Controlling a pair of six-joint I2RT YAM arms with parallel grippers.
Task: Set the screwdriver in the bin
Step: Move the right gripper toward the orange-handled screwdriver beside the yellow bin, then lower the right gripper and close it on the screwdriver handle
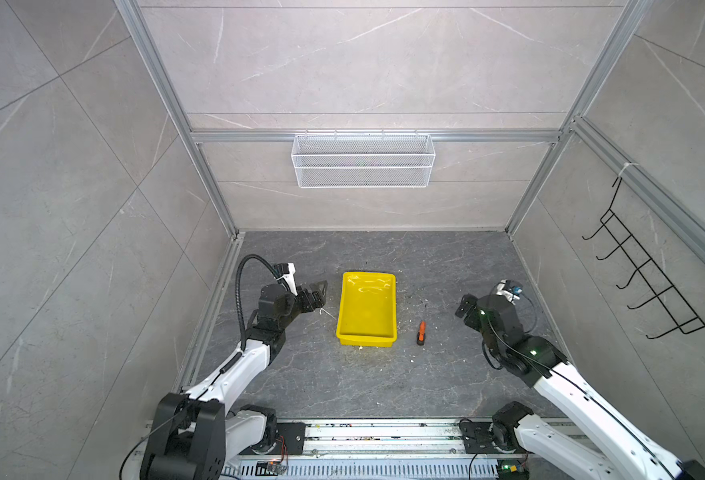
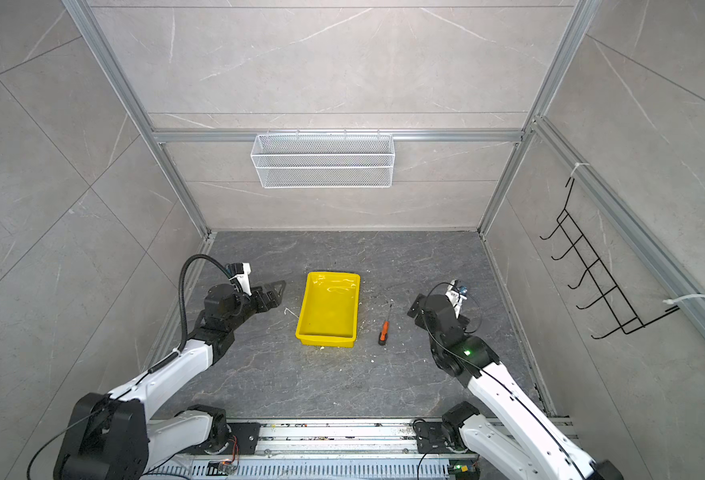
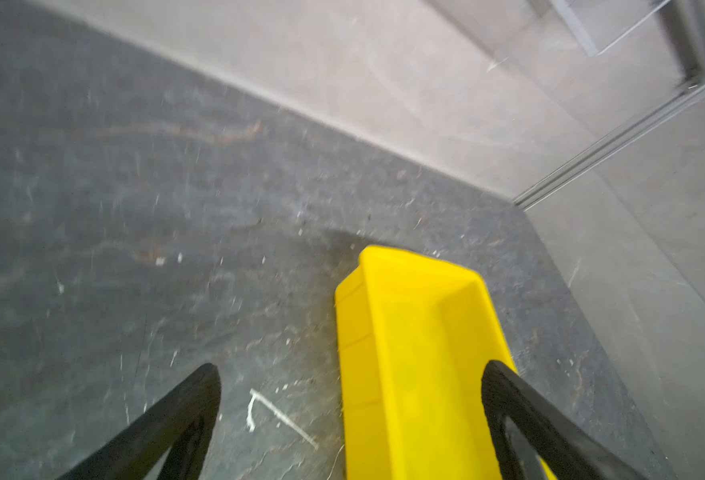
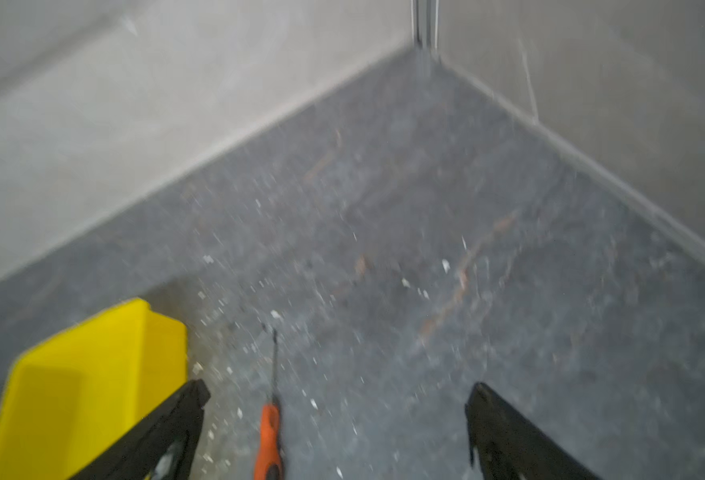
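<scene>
Lying beside one bin [image 1: 367,309], one screwdriver [image 1: 421,331]; left hand [image 3: 352,370], right hand [image 4: 339,387] both spread, empty.

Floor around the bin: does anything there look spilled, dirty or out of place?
Yes. Small white crumbs lie scattered on the dark floor around the bin and the screwdriver, like spilled debris. A bent white strip lies left of the bin.

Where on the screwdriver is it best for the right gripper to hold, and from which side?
Grip the orange handle, the thickest part of the screwdriver; the shaft is too thin. It lies flat on the table, apart from the bin, so come down from above, jaws across the handle. The right gripper is open and faces it.
</scene>
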